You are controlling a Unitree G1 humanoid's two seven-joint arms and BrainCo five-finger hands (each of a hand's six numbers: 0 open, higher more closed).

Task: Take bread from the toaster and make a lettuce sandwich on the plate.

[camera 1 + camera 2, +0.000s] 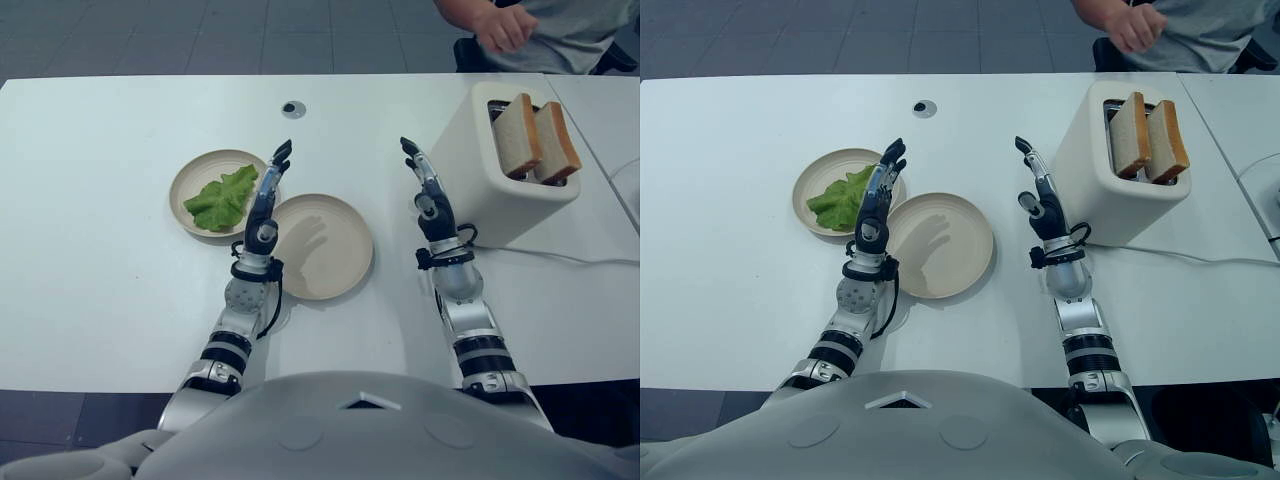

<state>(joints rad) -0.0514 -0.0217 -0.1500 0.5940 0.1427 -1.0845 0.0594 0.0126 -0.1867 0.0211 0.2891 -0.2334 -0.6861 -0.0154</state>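
Two slices of bread (537,140) stand upright in the slots of a white toaster (500,190) at the right of the table. A green lettuce leaf (222,198) lies on a beige plate (195,170) left of centre. A second beige plate (335,250), bare, sits just right of it. My left hand (266,205) is held upright and open between the two plates, above their near rims. My right hand (428,195) is upright and open just left of the toaster, holding nothing.
A small dark round hole (291,107) is set into the white table (100,250) behind the plates. A cable (560,257) runs from the toaster toward the right edge. A second table adjoins on the right.
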